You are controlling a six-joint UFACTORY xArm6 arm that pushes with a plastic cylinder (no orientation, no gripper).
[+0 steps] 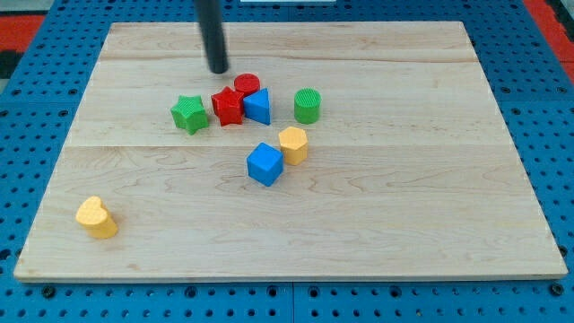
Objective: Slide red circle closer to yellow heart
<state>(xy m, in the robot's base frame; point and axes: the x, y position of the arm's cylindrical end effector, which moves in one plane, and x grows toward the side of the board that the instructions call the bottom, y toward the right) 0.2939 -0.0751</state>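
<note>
my tip [219, 69] just upper-left of red circle [247, 84] | yellow heart [96, 216] far lower-left

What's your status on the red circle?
My tip just upper-left of red circle. Yellow heart far bottom-left. Red star, green star in the way.

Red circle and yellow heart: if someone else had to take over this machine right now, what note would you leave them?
My tip is moving over the board just up and left of the red circle, apart from it.
The red circle sits in a cluster, against the red star and the blue block.
The yellow heart lies far off, near the view's bottom left.
Done: nothing visible yet. Left: push the circle down-left, across the board, toward the heart.
</note>
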